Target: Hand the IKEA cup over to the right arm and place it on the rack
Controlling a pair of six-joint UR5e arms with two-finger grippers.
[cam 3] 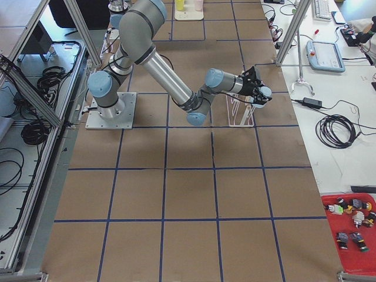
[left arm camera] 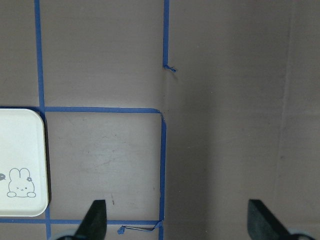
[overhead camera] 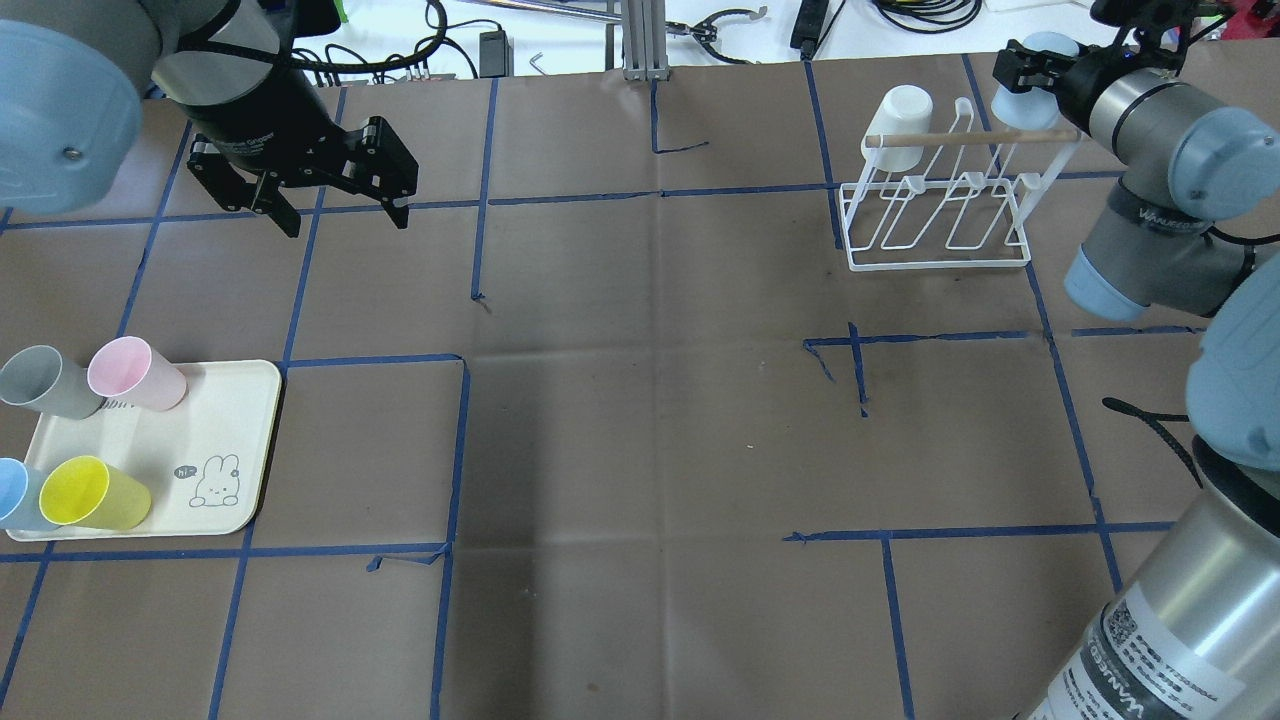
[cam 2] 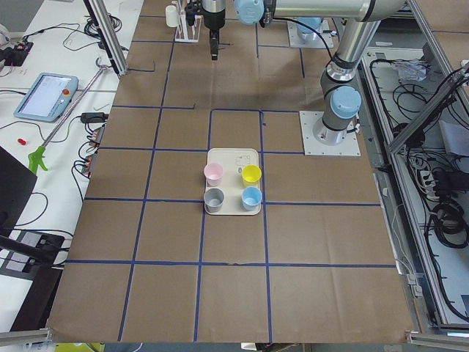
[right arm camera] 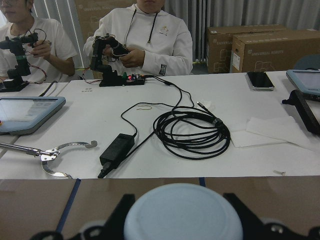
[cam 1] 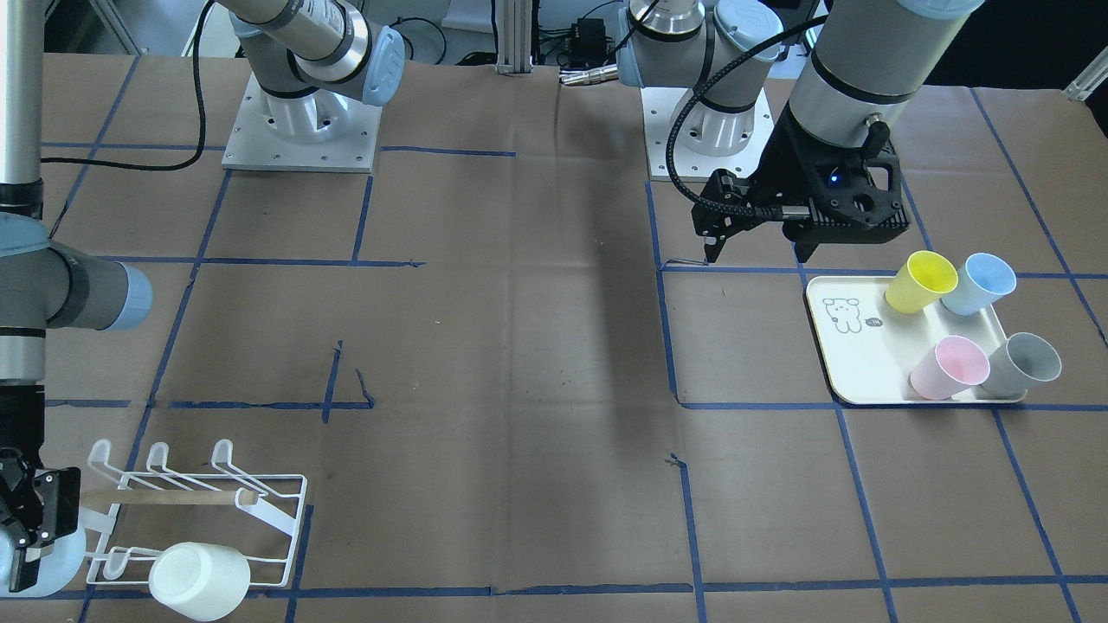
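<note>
Pale blue plastic fills the bottom of the right wrist view: the pale blue cup (right arm camera: 182,212) sits base-out between the two black fingers of the right end effector (overhead camera: 1030,72), which is clamped on it. The right arm (overhead camera: 1150,100) reaches to the far right corner of the brown paper-covered desk (overhead camera: 640,400). There the cup hangs at the outer end of the rack (overhead camera: 940,205), just beside the tip of its wooden dowel (overhead camera: 960,137). Whether it touches a prong cannot be told. A white cup (overhead camera: 897,125) sits upturned at the rack's other end.

On the opposite side, the left end effector (overhead camera: 345,222) hovers over bare desk, pointing down, jaws spread wide and empty. Its wrist view shows both fingertips (left arm camera: 95,220) far apart over blue tape lines, with a corner of the cream tray (left arm camera: 22,165) at the left edge. The tray lies flat and bears a rabbit drawing. Four upright cups stand on it two by two: a yellow cup (overhead camera: 95,492), a sky-blue cup (overhead camera: 15,495), a pink cup (overhead camera: 135,373) and a grey cup (overhead camera: 45,382). All are well apart from the left end effector.

Beyond the desk's far edge, the right wrist view shows a white desk with a coiled black cable (right arm camera: 192,132) and two people in white tops seated behind it.
</note>
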